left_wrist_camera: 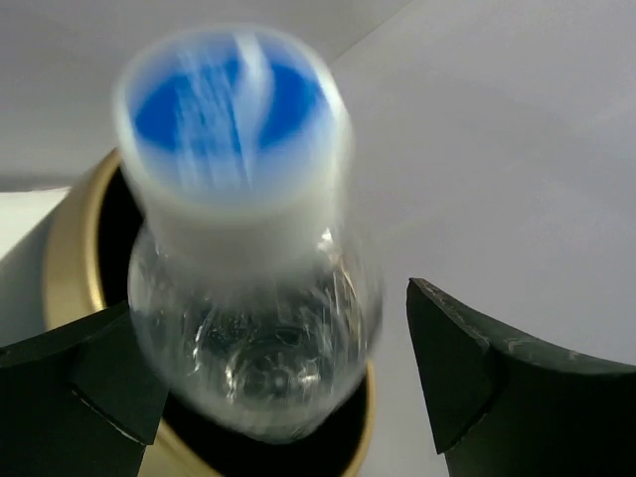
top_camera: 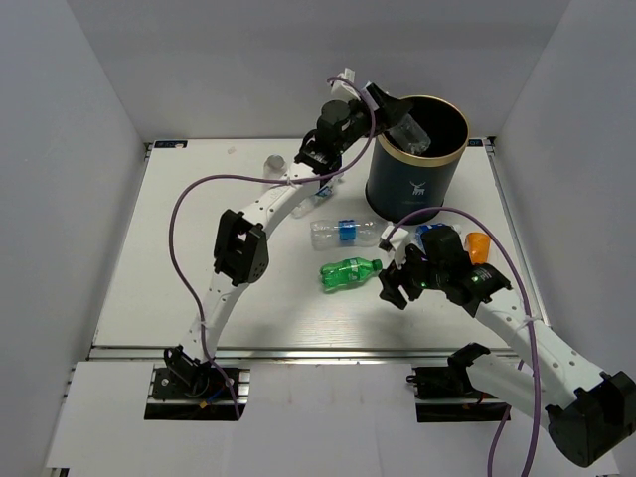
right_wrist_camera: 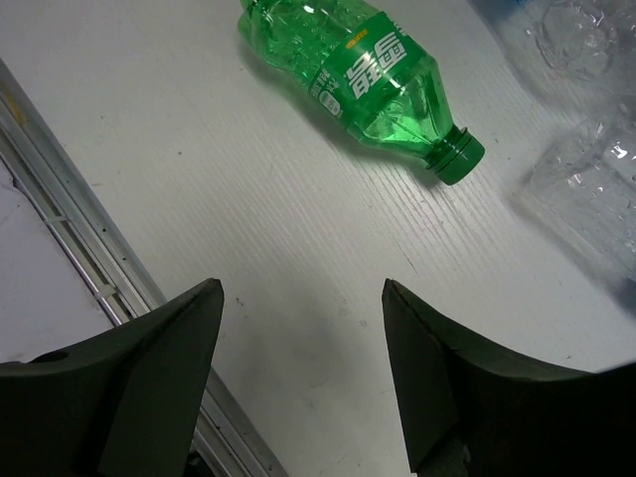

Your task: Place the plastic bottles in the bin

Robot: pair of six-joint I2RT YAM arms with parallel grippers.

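Observation:
The bin (top_camera: 417, 179), dark navy with a gold rim and a white deer logo, stands at the back right. My left gripper (top_camera: 386, 107) is open over its left rim. A clear bottle hangs blurred at the bin's mouth. In the left wrist view this bottle (left_wrist_camera: 248, 248) is clear of the right finger, above the gold rim (left_wrist_camera: 68, 258). A green bottle (top_camera: 350, 272) and a clear bottle with a blue band (top_camera: 345, 232) lie on the table. My right gripper (top_camera: 391, 288) is open and empty just right of the green bottle (right_wrist_camera: 358, 70).
Another clear bottle (top_camera: 316, 195) lies partly under the left arm. A small grey object (top_camera: 275, 161) sits at the back. An orange object (top_camera: 478, 246) and a blue one (top_camera: 432, 231) lie beside the right wrist. Clear crumpled bottles (right_wrist_camera: 586, 179) show at the right wrist view's edge.

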